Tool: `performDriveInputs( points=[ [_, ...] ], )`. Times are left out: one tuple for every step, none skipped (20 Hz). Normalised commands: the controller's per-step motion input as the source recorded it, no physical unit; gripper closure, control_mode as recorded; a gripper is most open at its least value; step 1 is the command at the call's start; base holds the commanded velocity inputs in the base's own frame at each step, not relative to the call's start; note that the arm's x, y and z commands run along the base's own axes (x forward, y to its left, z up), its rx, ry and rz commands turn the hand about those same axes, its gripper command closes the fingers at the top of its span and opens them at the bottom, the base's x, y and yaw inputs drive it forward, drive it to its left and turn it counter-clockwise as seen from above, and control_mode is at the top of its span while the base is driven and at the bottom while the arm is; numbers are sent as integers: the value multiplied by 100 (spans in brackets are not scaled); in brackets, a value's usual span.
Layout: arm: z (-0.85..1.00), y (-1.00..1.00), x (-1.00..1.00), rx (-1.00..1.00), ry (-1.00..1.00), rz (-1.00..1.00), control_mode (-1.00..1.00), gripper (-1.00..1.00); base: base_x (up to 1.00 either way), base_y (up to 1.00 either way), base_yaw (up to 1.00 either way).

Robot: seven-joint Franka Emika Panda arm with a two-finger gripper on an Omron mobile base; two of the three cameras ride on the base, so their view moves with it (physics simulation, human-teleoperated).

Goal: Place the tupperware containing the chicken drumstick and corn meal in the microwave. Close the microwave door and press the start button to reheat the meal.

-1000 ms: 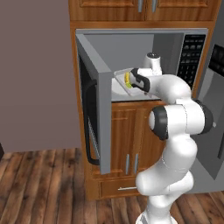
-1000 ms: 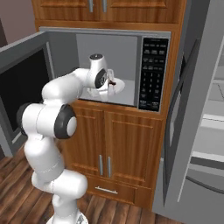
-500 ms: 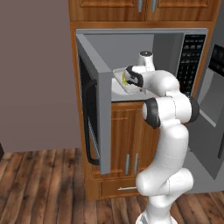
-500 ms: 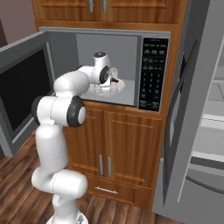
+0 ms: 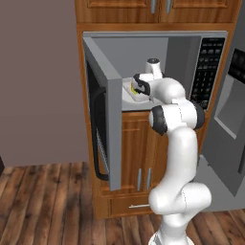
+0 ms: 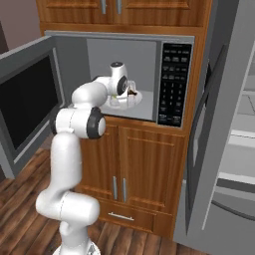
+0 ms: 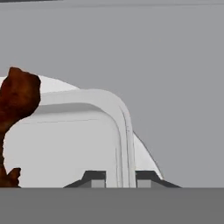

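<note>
Hand [image 7: 113,177] pinched on the tupperware [image 7: 87,131] rim, tray inside the microwave [image 5: 191,52] cavity — best lowered flat before release, drumstick [image 7: 15,100] kept level — then withdrawn straight.

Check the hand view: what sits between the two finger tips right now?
The tupperware wall: its rim runs down between the two finger tips, one on each side. The chicken drumstick lies inside, off to the left.
</note>
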Motion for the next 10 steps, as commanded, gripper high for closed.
performDriveInputs(
  points=[
    [0, 9, 59, 0, 0, -4, -100, 100, 0, 0, 0],
    [0, 6, 60, 0, 0, -4, -100, 100, 0, 0, 0],
    [0, 5, 57, 0, 0, -4, -100, -100, 0, 0, 0],
    [0, 1, 44, 0, 0, -5, -100, -100, 0, 0, 0],
    [0, 0, 4, 0, 0, -5, -100, -100, 0, 0, 0],
    [-14, 1, -12, -4, 0, -7, -100, -100, 0, 0, 0],
    [-37, 2, -34, -8, -3, -8, -100, -100, 0, 0, 0],
    [-36, 1, -37, -9, -11, -9, -100, -100, 0, 0, 0],
    [-27, 0, -49, -8, -13, -7, -100, -100, 0, 0, 0],
    [-16, 0, -69, -7, -15, -6, -100, -100, 0, 0, 0]
  ],
)
